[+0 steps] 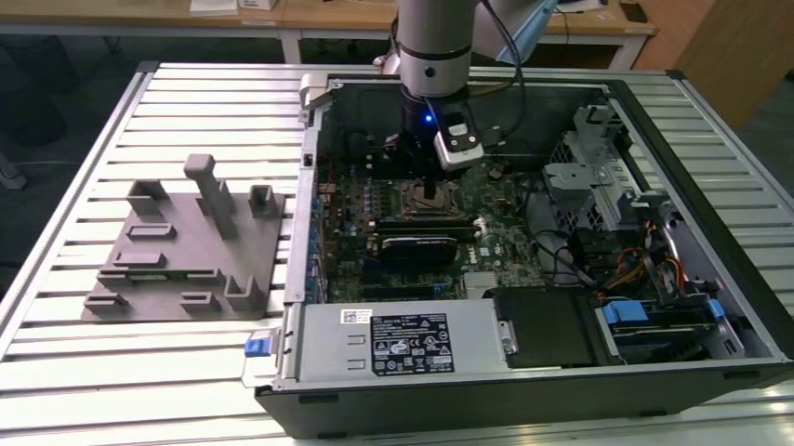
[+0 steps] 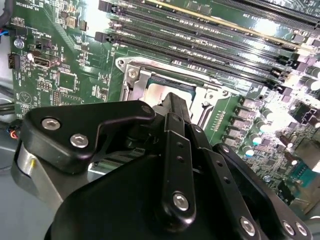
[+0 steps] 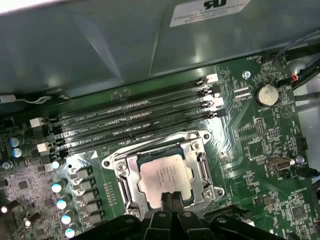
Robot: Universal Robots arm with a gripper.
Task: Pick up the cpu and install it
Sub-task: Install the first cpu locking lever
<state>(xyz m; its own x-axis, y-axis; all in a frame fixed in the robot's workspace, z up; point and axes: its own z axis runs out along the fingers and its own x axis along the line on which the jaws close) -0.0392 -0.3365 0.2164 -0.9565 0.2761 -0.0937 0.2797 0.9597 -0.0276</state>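
Arm is down inside the open PC case (image 1: 694, 307), which lies on its side on the slatted table (image 1: 74, 186). Gripper (image 1: 429, 193) sits directly over the CPU socket (image 1: 430, 198) in the middle of the motherboard (image 1: 496, 251).

The cpu (image 3: 164, 176) is seated in the socket frame (image 3: 120, 172) — silvery top facing up, lying flat and square inside the metal frame. In the second wrist view a sliver of the cpu (image 2: 162, 91) shows just past the fingertips (image 2: 176, 102).

Gripper (image 3: 170, 200) in the first wrist view: the two finger tips are pressed together with no visible gap and nothing between them. They sit at the edge of the cpu nearest the wrist; can't tell whether they touch the lid or hang just above it.

Around the socket:
- four RAM slots (image 3: 135, 120) run parallel just beside the socket frame, on the side toward the case wall
- coin cell battery (image 3: 265, 93) is off to one corner of the board, well clear of the socket
- a row of capacitors (image 3: 62, 202) lines the opposite side

Grey fixture (image 1: 186, 251) sits on the table at the exterior view's left, beside the case — well apart from the gripper. Power supply (image 1: 397, 339) with its printed label is at the near edge of the case
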